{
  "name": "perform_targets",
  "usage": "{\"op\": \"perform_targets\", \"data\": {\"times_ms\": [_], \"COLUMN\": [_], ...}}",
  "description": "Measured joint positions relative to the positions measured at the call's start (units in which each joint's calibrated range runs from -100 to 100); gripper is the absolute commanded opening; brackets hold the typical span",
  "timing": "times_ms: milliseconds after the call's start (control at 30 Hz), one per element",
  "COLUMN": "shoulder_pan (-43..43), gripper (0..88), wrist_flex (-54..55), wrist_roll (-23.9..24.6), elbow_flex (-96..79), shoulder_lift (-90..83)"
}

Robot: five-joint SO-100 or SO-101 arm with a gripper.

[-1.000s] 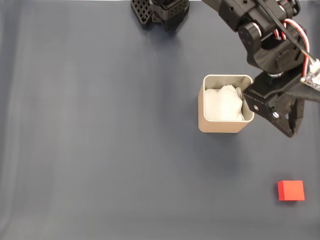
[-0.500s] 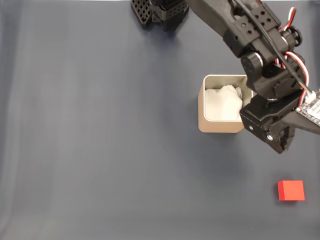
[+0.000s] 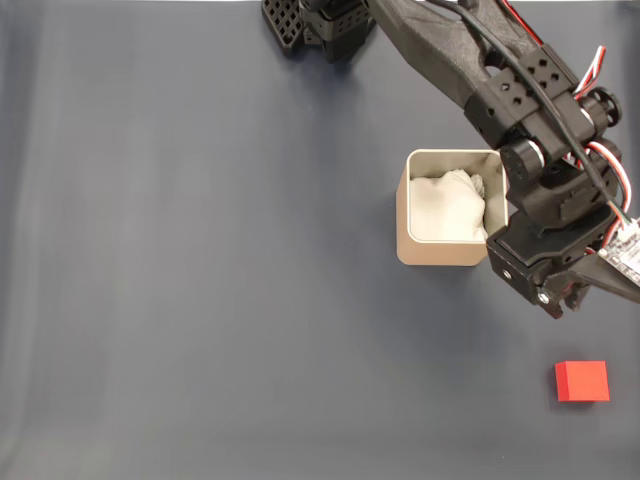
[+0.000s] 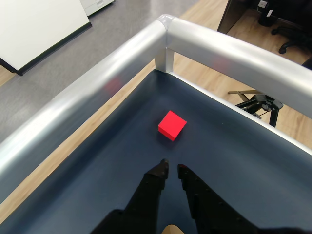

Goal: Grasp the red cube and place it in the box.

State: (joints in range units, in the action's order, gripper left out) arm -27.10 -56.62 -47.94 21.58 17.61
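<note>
The red cube [image 3: 582,381] lies on the dark blue table near the lower right corner of the fixed view, apart from everything. The box [image 3: 440,256], beige with white padding inside, stands upright right of centre. My gripper [image 3: 562,303] hangs just below and to the right of the box, above and slightly left of the cube. In the wrist view the cube [image 4: 172,125] sits a short way ahead of the gripper [image 4: 172,167]. The two black fingers are nearly together, with only a thin slit and nothing between them.
The arm's black base [image 3: 320,25] stands at the top edge of the fixed view. A silver rail [image 4: 97,83] borders the table just beyond the cube and turns a corner there. Bare mat stretches left of the box.
The arm has swung downward in the fixed view, from beside the box's right wall to below its lower right corner, closer to the cube. Cube and box have not moved.
</note>
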Motion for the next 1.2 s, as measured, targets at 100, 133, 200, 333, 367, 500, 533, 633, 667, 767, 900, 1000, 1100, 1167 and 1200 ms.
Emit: {"op": "perform_targets", "data": {"times_ms": [100,133,200,333,367,500,533,633,667,767,900,1000,1100,1167,1200], "shoulder_pan": [0.08,0.08,0.08,0.3,0.38,1.28,1.43,1.65,1.65,1.8,2.48,2.86,2.93,2.93,2.93], "gripper": [17.1,18.4,22.4,29.1,30.1,35.4,36.6,39.4,40.4,42.3,44.4,45.4,45.8,46.4,46.8], "wrist_flex": [0.0,-0.16,-0.32,-0.49,-0.49,-0.81,-0.81,-0.81,-0.81,-0.81,-0.81,-0.81,-0.81,-0.81,-0.81], "wrist_roll": [0.0,0.0,0.0,0.39,0.54,0.68,0.68,0.88,0.98,0.93,1.03,1.03,1.03,1.03,1.03], "elbow_flex": [0.27,0.73,1.73,3.46,4.01,5.65,6.19,8.11,8.83,10.93,14.21,16.39,18.31,19.4,19.95], "shoulder_lift": [0.89,1.16,1.96,3.74,4.28,5.97,6.42,7.85,8.47,10.16,12.48,14.18,15.96,16.94,17.48]}}
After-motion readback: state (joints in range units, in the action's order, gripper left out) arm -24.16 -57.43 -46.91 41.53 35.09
